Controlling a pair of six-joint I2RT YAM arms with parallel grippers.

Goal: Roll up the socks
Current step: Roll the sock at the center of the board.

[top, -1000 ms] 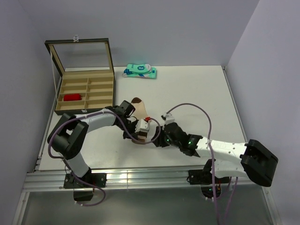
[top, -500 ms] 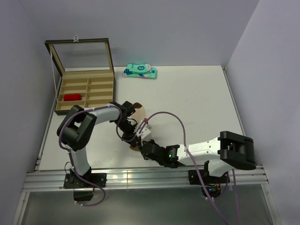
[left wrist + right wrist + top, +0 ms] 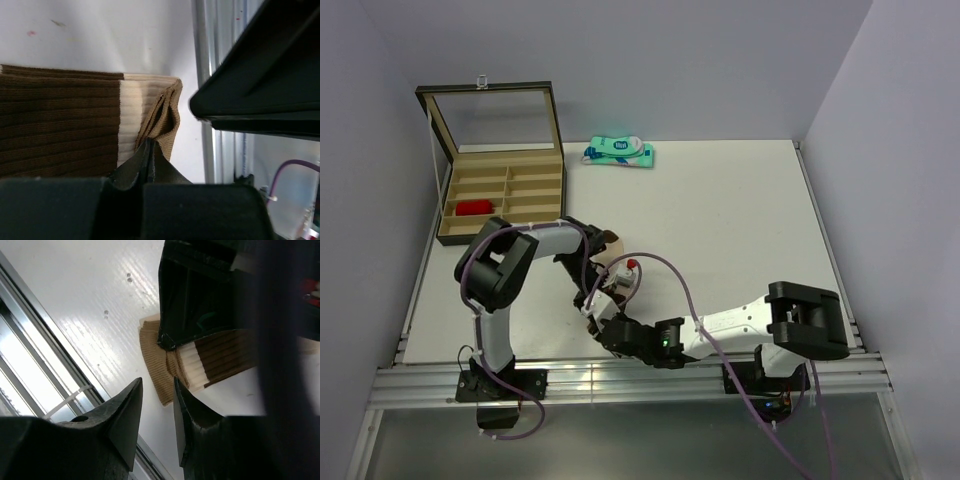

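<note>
- Left gripper (image 3: 148, 150): the jaws are standing shut and pinching a fold of the tan cuff (image 3: 167, 117) of the beige sock (image 3: 60, 125).
- Right gripper (image 3: 157, 407): the fingers are standing a narrow gap apart just over the same cuff end, gripping nothing. The left gripper is sitting just beyond it.
- The beige sock is lying flat on the white table (image 3: 740, 210) near the front edge, between the two grippers, its brown bands running away from the cuff.
- Handling, as judged: the ribbed knit is looking light, soft, limp and not fragile. It is likely to be buckling and sliding on the smooth top rather than turning as one piece.
- Hold, as judged: the doubled cuff edge is looking best, both layers together — one gripper pinning, the other rolling.
- Markings: nothing readable is showing on the sock. The teal-and-white packet (image 3: 618, 152) at the far edge is carrying a blue mark — too small to read.
</note>
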